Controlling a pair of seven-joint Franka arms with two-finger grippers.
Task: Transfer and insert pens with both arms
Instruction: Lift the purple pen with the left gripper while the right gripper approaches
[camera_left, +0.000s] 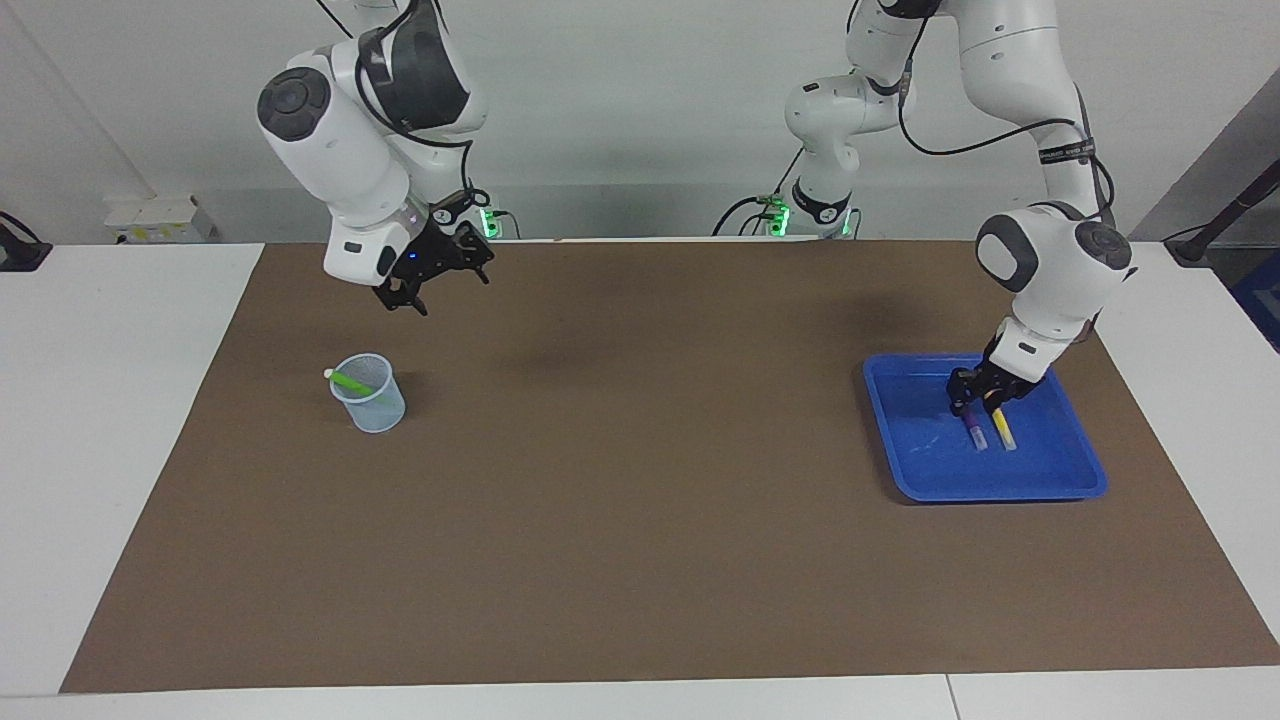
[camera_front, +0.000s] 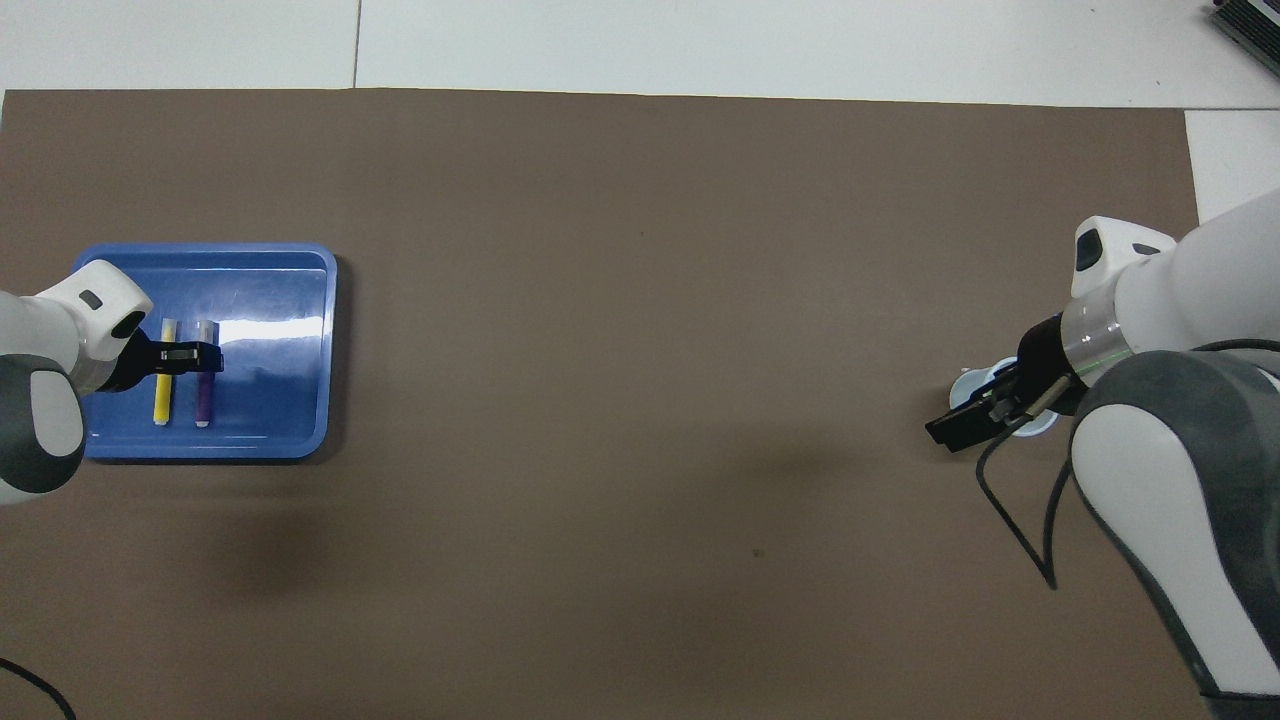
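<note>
The green pen (camera_left: 352, 381) leans inside a clear cup (camera_left: 372, 408) toward the right arm's end of the table. My right gripper (camera_left: 432, 278) hangs open and empty in the air over the mat near the cup; in the overhead view the right gripper (camera_front: 972, 422) covers most of the cup (camera_front: 964, 384). The purple pen (camera_left: 975, 433) (camera_front: 204, 395) and the yellow pen (camera_left: 1004, 432) (camera_front: 161, 395) lie side by side in a blue tray (camera_left: 1050, 470) (camera_front: 280, 300). My left gripper (camera_left: 978, 397) (camera_front: 192, 357) is down low over these two pens, fingers apart.
A brown mat (camera_left: 640, 500) covers the table, with white table surface around it. The tray sits toward the left arm's end and the cup toward the right arm's end. A white box (camera_left: 160, 218) stands off the mat near the right arm's base.
</note>
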